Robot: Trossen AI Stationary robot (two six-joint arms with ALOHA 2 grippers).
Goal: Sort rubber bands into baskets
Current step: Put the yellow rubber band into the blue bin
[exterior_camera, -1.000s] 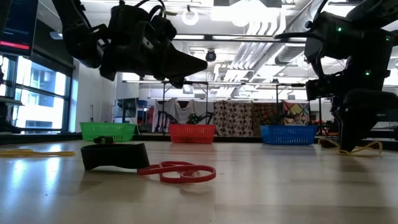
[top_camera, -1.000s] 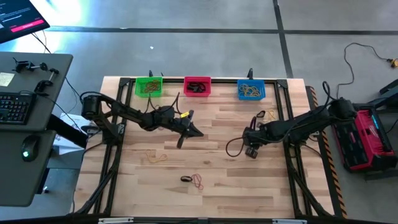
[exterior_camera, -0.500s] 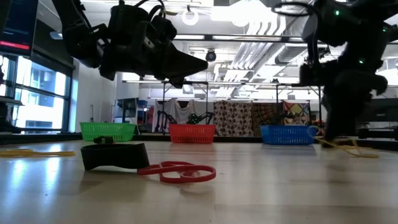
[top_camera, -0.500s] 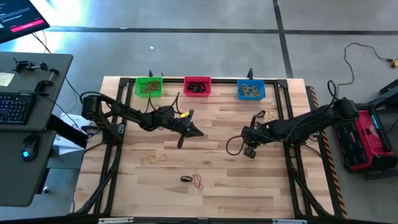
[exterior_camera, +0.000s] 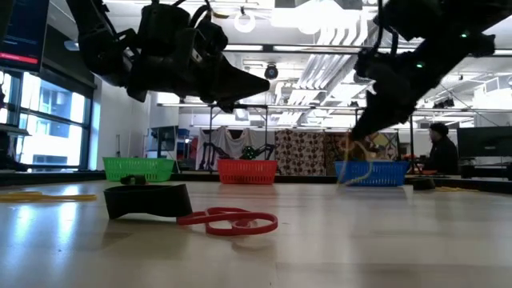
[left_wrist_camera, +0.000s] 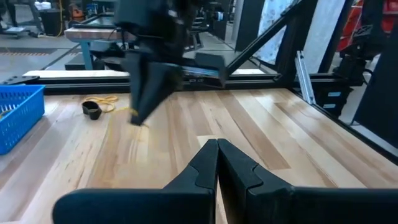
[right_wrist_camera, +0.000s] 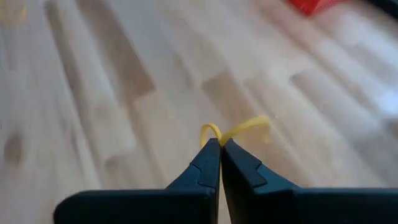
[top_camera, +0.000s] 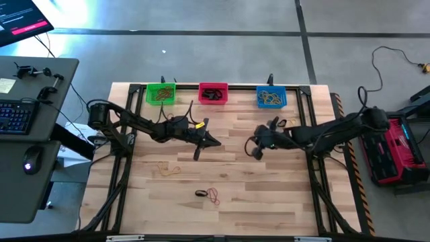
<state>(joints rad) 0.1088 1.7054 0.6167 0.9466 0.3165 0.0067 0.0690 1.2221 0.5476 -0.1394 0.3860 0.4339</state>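
My right gripper (top_camera: 259, 149) is shut on a yellow rubber band (right_wrist_camera: 239, 127) above the middle of the table; the low view (exterior_camera: 354, 136) shows it raised and slanting. My left gripper (top_camera: 211, 142) is shut and empty, hovering above the table's middle; its tips also show in the left wrist view (left_wrist_camera: 217, 146). The green basket (top_camera: 160, 93), red-pink basket (top_camera: 213, 93) and blue basket (top_camera: 271, 97) stand along the far edge. A black band (top_camera: 201, 193), a red band (top_camera: 213, 195) and a tan band (top_camera: 168, 169) lie flat on the table. My right gripper pinches the yellow band between its two fingertips; a short bend of the band (right_wrist_camera: 212, 130) sticks out past the tips. The fingers slant downward. The band's loop (exterior_camera: 358, 170) hangs slack below them, clear of the table.
Another yellow band and a small black piece (top_camera: 290, 124) lie near the far right, below the blue basket. A black frame (top_camera: 306, 107) runs around the table's edges. A person (exterior_camera: 438, 148) sits in the room beyond. Bare wood (top_camera: 269, 195) lies at the near right.
My right gripper has risen from the table and gone toward the left and far edges, tipping from pointing down to a slant. The yellow band that lay under it has come up with it and hangs clear of the table.
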